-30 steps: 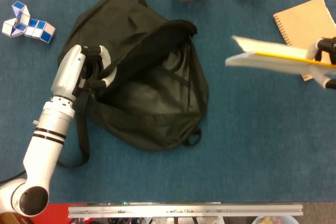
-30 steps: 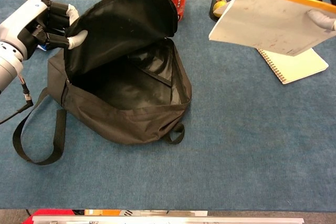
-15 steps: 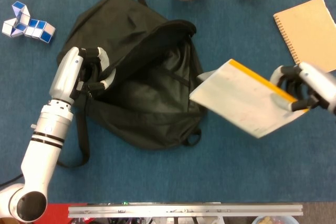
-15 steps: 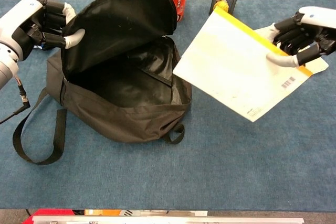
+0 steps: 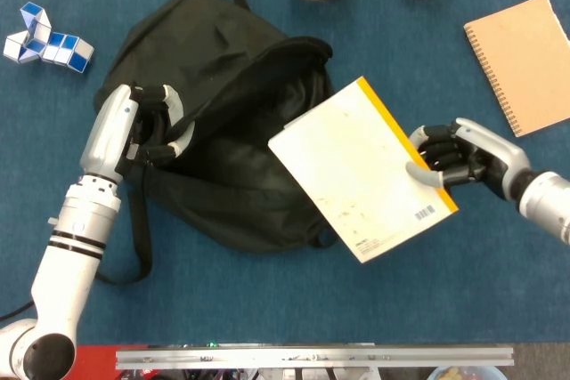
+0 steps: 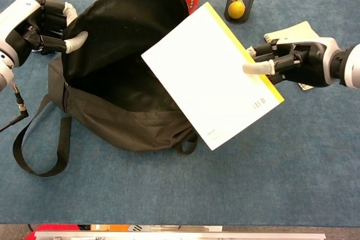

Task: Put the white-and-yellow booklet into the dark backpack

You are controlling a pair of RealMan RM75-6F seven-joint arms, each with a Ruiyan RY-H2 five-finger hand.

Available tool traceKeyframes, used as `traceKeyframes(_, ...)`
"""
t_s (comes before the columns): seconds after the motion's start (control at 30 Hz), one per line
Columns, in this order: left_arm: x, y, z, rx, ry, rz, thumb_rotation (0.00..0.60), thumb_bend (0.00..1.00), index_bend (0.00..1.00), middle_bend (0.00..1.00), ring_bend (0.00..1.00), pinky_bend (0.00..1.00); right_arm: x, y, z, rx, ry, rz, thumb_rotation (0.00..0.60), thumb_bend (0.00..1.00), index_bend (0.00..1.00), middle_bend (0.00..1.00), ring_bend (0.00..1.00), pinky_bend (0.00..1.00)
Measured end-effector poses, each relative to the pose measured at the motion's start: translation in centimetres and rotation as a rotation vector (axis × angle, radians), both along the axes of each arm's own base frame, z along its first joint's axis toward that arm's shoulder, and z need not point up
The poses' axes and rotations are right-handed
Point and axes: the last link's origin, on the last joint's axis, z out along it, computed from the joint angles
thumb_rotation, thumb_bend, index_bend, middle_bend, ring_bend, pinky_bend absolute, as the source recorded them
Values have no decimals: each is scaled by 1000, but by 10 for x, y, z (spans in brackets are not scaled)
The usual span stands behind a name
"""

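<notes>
Gripping the booklet (image 5: 361,169) by its yellow edge, the right hand (image 5: 459,163) holds it mid-frame above the open backpack (image 5: 232,131), whose flap the left hand (image 5: 147,122) grips at centre left.

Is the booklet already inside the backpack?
No, the right hand holds the booklet in the air over the open backpack, all of it outside.
</notes>
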Motion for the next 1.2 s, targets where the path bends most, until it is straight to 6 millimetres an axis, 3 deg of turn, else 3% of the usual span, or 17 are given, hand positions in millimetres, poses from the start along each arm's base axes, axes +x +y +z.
traceKeyframes(0.3, 1, -2, 1, -3, 5, -4, 600, 401, 742, 804, 772, 953, -13, -11, -29, 97, -72, -219, 600, 397, 891, 770, 694, 736)
traceKeyframes(0.57, 0, -5, 3, 0, 14, -5, 600, 400, 742, 804, 772, 954, -12, -16, -56, 179, -120, -311, 600, 397, 891, 770, 694, 736)
traceKeyframes(1.2, 3, -16, 6, -15, 20, -25, 600, 401, 742, 803, 772, 953, 26, -27, -101, 277, -189, -419, 600, 399, 891, 770, 694, 737)
